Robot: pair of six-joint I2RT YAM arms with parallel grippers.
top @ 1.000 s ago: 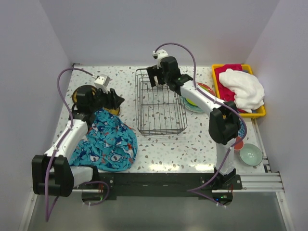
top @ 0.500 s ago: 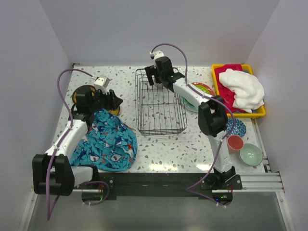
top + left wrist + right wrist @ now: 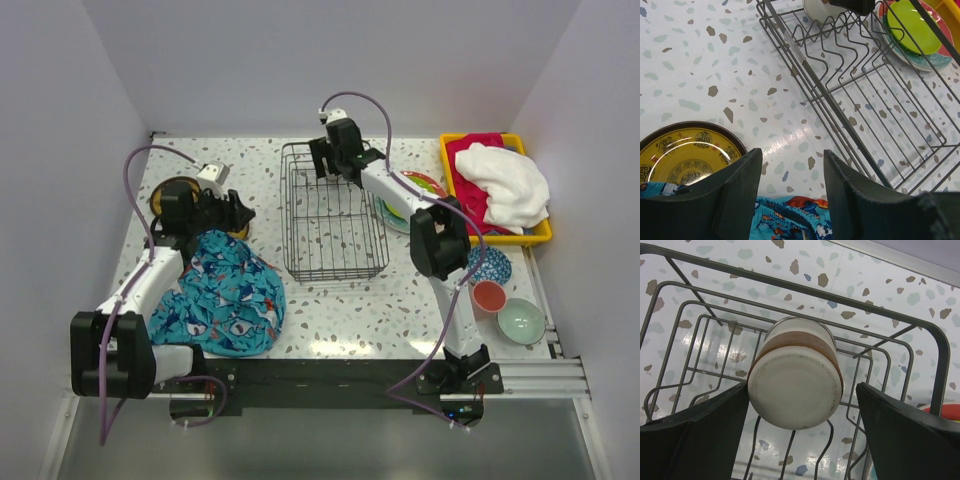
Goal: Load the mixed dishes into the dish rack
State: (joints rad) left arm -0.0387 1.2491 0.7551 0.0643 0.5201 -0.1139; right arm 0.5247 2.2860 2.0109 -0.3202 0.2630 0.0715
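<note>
The dark wire dish rack [image 3: 330, 215] stands mid-table. At its far end a cream cup [image 3: 795, 372] with a brown band sits base-up among the wavy dividers. My right gripper [image 3: 802, 386] is open around the cup: the left finger is close to its side and the right finger is well apart. A lime-green plate [image 3: 405, 200] lies on a teal-and-red plate just right of the rack. A yellow-olive plate [image 3: 685, 157] lies at the left. Beside it my left gripper [image 3: 792, 165] hangs open and empty over the table and the edge of the cloth.
A blue patterned cloth [image 3: 225, 295] is heaped at the front left. A yellow tray [image 3: 541, 237] with a white towel sits at the back right. A blue patterned bowl [image 3: 492, 266], a pink cup [image 3: 489, 296] and a mint bowl [image 3: 521, 320] stand at the front right.
The right arm's elbow swung left, uncovering the pink cup and blue bowl. Its gripper stayed at the rack's far end. The left arm barely moved.
</note>
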